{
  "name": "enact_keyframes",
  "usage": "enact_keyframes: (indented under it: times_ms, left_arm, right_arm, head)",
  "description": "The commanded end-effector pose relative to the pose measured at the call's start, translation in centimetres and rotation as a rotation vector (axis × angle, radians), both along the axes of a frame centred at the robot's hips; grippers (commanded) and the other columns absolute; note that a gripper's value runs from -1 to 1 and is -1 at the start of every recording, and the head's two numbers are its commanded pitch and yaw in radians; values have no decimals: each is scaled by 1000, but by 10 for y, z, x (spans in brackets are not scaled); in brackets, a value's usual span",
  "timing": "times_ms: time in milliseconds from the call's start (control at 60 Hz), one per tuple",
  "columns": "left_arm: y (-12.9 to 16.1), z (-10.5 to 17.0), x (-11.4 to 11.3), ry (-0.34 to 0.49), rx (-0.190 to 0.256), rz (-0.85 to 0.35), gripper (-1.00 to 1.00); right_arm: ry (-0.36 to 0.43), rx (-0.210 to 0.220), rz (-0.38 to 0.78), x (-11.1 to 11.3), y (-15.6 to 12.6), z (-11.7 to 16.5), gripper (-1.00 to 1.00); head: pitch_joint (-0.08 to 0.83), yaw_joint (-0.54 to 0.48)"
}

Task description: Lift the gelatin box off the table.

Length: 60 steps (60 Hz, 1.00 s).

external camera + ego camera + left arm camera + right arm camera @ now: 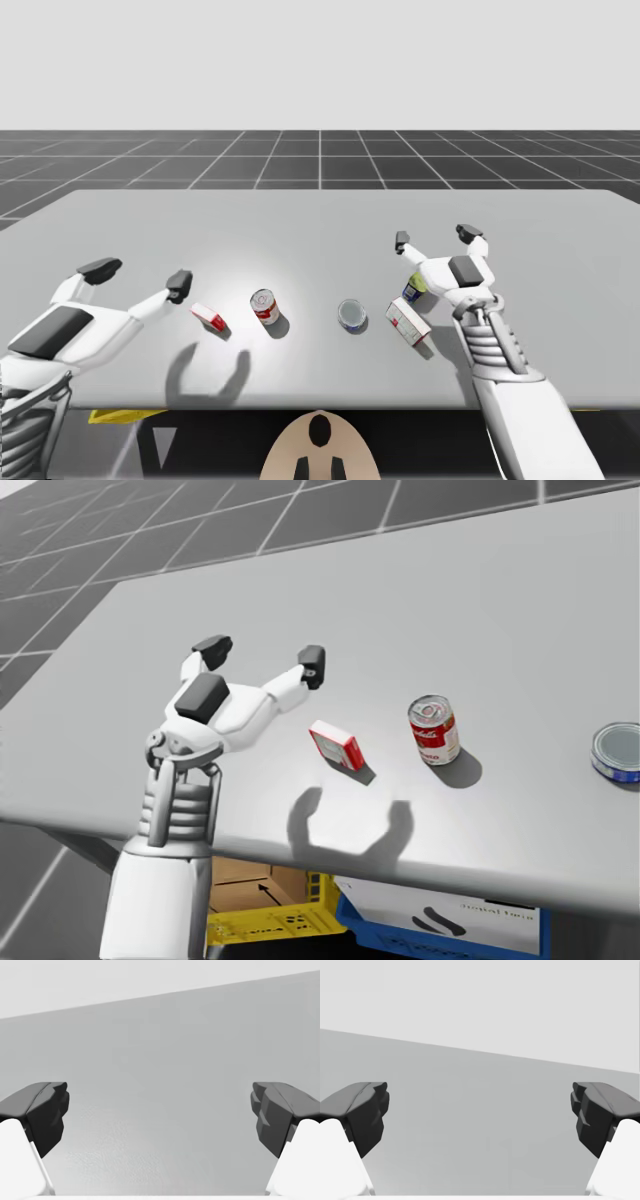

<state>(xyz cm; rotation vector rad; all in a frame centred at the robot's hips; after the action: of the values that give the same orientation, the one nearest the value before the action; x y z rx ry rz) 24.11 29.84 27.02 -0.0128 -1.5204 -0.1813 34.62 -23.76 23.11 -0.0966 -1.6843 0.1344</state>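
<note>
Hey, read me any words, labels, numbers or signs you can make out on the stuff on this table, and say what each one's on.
No text here can be read.
Small red and white box: print too small to read.
Red and white can: label blurred.
Flat blue can: nothing legible.
White box under the table: dark marks, unreadable.

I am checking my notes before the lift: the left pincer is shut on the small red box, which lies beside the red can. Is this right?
Not quite. The left pincer is open and holds nothing: the head view shows the small red box lying apart from it. The box does lie beside the red can.
</note>
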Motion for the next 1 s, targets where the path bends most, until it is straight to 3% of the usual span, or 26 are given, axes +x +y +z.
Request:
enact_keyframes:
  times_ms: [17,133,233,267,383,633,1000]
  left_arm:
    - [6,-5,-41,43,10,-100,-1000]
    - [11,-24,-61,74,33,-170,-1000]
    - [11,-43,-70,112,27,-195,-1000]
    - [11,-52,-71,146,-1,-212,-1000]
    - [11,-71,-70,191,-32,-227,-1000]
    - [4,-99,-45,251,-65,-230,-1000]
    - [-7,-107,0,297,-93,-185,-1000]
  right_arm:
    - [-4,-3,0,1,0,0,-1000]
    - [-5,-4,-1,2,0,-1,-1000]
    - [-7,-5,-1,2,-1,0,-1000]
    - [-8,-5,-2,3,-1,0,-1000]
    - [-10,-5,-1,2,-1,0,-1000]
    - [-13,-4,-1,3,-2,0,-1000]
    - [-16,-5,-3,2,-3,1,-1000]
  head:
    - [692,449]
    - [694,446]
    - [698,447]
    - [698,446]
    - [700,446]
    - [708,440]
    - [716,429]
